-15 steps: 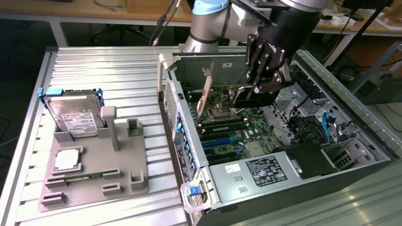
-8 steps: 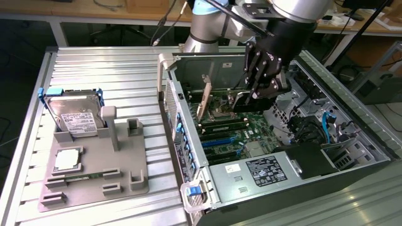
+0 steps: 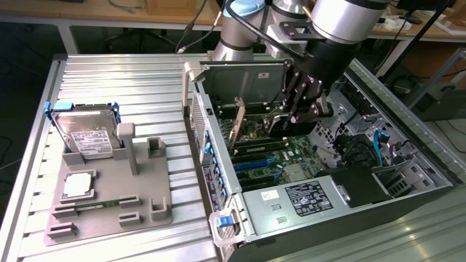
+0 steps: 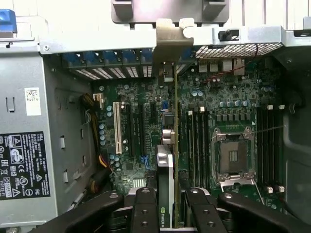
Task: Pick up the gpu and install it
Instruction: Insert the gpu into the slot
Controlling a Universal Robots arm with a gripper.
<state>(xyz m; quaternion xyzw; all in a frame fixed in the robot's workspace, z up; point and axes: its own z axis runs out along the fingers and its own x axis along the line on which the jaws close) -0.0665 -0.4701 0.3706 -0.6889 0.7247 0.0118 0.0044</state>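
Upper centre of the exterior view: the gripper (image 3: 295, 117) reaches into an open computer case (image 3: 213, 169), fingers (image 4: 145, 208) clenched on the gpu (image 4: 166, 165) standing edge-on above the motherboard (image 4: 233, 121), likely a stiff, light, fragile card best held by its shroud.

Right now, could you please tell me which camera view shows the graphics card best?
The wrist view: the graphics card runs edge-on from the gripper, clamped on it, to its metal bracket at the case rear wall. In the exterior view, the graphics card stands on edge inside the case, partly hidden by the gripper.
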